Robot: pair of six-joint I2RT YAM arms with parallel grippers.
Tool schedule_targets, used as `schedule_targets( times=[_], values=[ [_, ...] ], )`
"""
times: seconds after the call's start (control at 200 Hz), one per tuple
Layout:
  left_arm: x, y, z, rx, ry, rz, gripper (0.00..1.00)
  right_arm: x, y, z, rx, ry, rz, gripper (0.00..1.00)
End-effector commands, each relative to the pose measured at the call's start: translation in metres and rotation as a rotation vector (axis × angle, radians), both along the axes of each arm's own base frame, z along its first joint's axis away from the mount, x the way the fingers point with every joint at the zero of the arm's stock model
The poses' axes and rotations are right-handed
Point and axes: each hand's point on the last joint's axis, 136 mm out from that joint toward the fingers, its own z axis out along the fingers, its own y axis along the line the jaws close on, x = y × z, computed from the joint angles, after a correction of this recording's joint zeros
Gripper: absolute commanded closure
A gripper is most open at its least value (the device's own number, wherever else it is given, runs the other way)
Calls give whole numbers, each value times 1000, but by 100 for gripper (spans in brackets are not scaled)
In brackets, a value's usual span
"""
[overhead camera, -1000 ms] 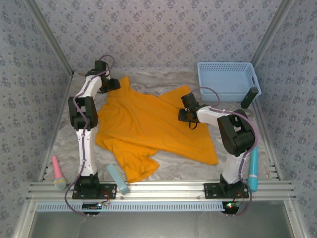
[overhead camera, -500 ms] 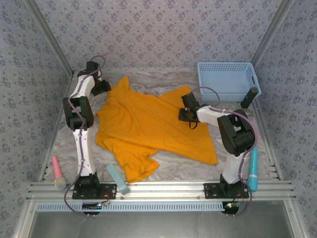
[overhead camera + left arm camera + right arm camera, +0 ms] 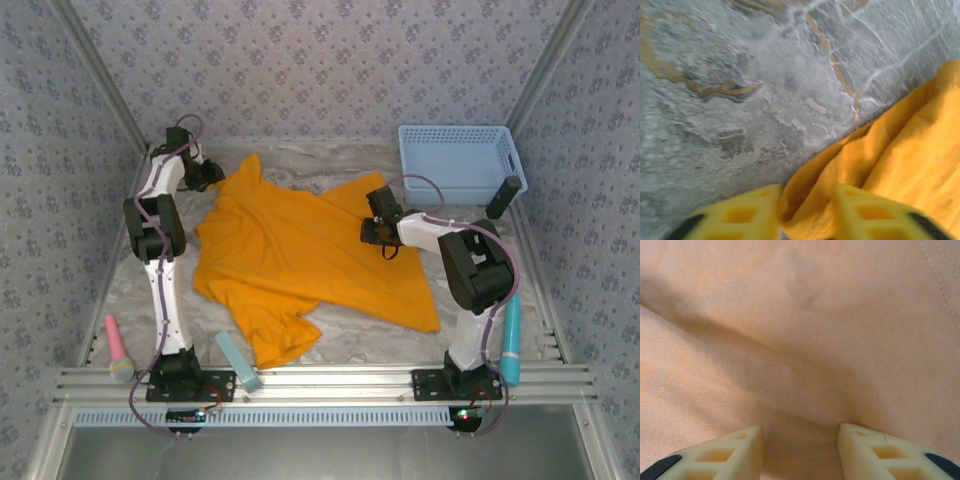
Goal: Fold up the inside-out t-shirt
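Shirt (image 3: 300,250) lies spread on the table (image 3: 360,345). Left gripper (image 3: 807,210) straddles its edge, grip unclear; right gripper (image 3: 800,445) rests on it, jaws apart.

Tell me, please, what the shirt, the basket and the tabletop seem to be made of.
Shirt: soft matte knit, probably cotton; it creases and shows stitched seams.
Basket: light blue moulded plastic, by its gridded walls.
Tabletop: grey marble-look surface, perhaps a printed sheet, since it looks wrinkled.

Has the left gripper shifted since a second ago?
Yes. The left gripper has moved left, away from the blue basket, and now sits at the far-left edge of the t-shirt.
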Motion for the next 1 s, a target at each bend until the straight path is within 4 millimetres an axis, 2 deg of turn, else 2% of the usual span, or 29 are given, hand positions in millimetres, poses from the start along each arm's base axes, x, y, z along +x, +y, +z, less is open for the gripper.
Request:
schedule_targets(
  times=[0.0,0.02,0.05,0.21,0.36,0.475,0.495,0.635,0.665,0.715,0.74,0.765,0.79,0.825,0.895,0.939,0.959,0.994],
  values=[
    [-5,-15,-9,-36,26,-51,92,-19,-14,-29,-58,115,1,54],
    [-5,-14,-9,-25,24,-52,98,-19,-14,-29,-58,118,2,54],
    [-4,-11,-6,-6,15,-56,100,-19,-13,-29,-58,116,2,54],
    [7,5,22,126,-77,-80,100,-22,-17,-33,-70,129,-8,54],
    [25,17,57,240,-195,-114,100,-22,-18,-33,-66,130,-9,54],
    [36,29,73,329,-256,-122,100,-22,-18,-33,-66,133,-8,54],
    [43,31,79,346,-292,-120,100,-22,-17,-33,-66,132,-7,54],
    [60,43,88,428,-348,-106,100,-23,-18,-33,-70,137,-8,54],
    [64,44,89,446,-362,-107,96,-23,-18,-33,-71,138,-8,54],
    [69,52,90,491,-378,-94,99,-23,-18,-33,-70,137,-10,54],
    [72,58,92,523,-386,-75,97,-23,-17,-33,-69,137,-9,54],
    [75,63,93,553,-393,-61,86,-23,-17,-32,-68,136,-9,54],
    [78,68,95,582,-401,-52,80,-23,-17,-32,-68,135,-9,54],
    [81,74,99,625,-414,-37,76,-23,-16,-31,-67,135,-6,54],
    [86,88,109,728,-423,6,81,-23,-15,-31,-69,132,-4,54],
    [88,92,114,761,-435,21,80,-23,-15,-30,-72,133,-4,54],
    [89,93,117,764,-442,26,74,-23,-15,-30,-72,134,-6,54],
    [90,93,120,757,-449,35,56,-24,-15,-29,-73,133,-5,54]
  ],
)
